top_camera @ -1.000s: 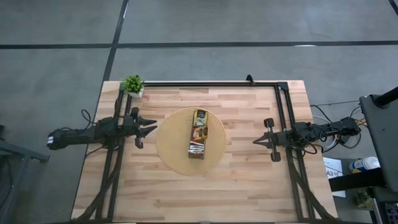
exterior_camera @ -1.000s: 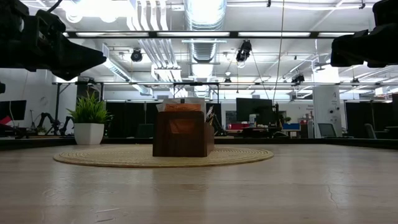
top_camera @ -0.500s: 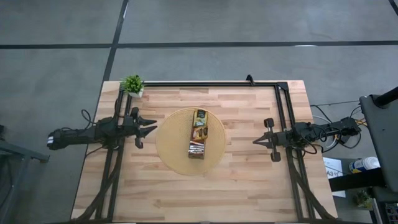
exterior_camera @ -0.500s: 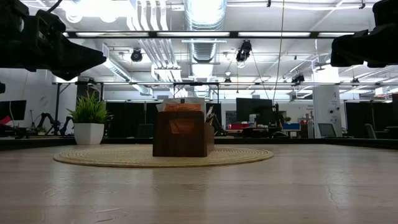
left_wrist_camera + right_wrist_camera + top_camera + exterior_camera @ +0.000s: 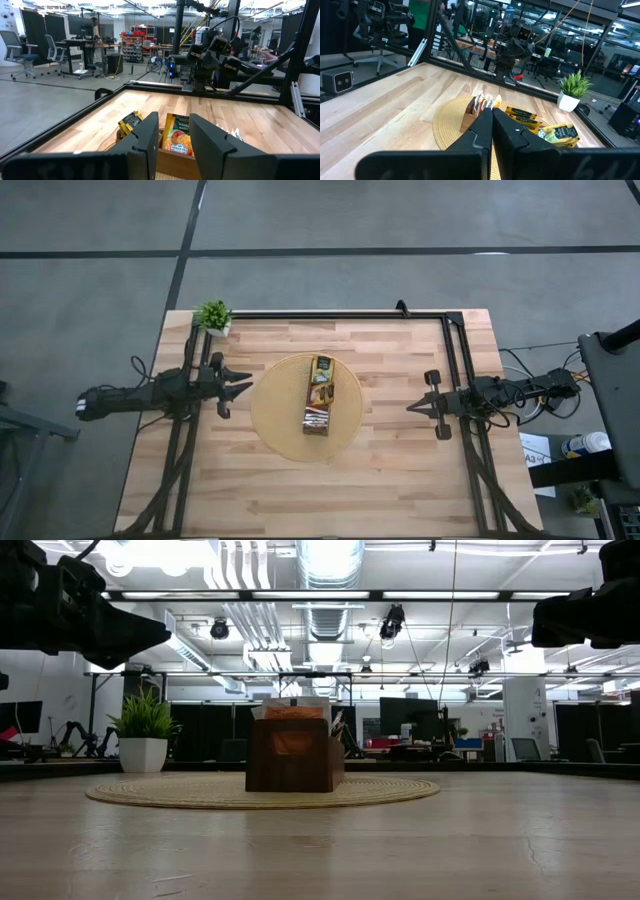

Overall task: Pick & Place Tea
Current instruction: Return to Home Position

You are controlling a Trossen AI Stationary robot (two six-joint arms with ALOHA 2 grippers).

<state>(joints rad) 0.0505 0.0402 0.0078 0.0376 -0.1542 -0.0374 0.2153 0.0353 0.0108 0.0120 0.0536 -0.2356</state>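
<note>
Room: open workshop beyond the bench, with ducts and strip lights overhead and office chairs (image 5: 12, 47) far off.
Bench (image 5: 400, 470): pale wood planks, matt, with a black frame rail; a potted plant (image 5: 213, 315) stands on the far left corner.
Mat (image 5: 275, 425): round woven disc at bench centre.
Box (image 5: 290, 768): long wooden organiser on the mat, between the two arms.
Left jaws: off the bench surface, just beside the mat's left edge; parted a little, empty.
Right jaws: right of the mat, apart from it; pressed together, empty.
Tea (image 5: 179, 135): sachets stand on edge inside the box; I see none loose on the bench.
Handling (my estimate): light, thin, floppy and slick. I would pinch one gently by its upper edge.
</note>
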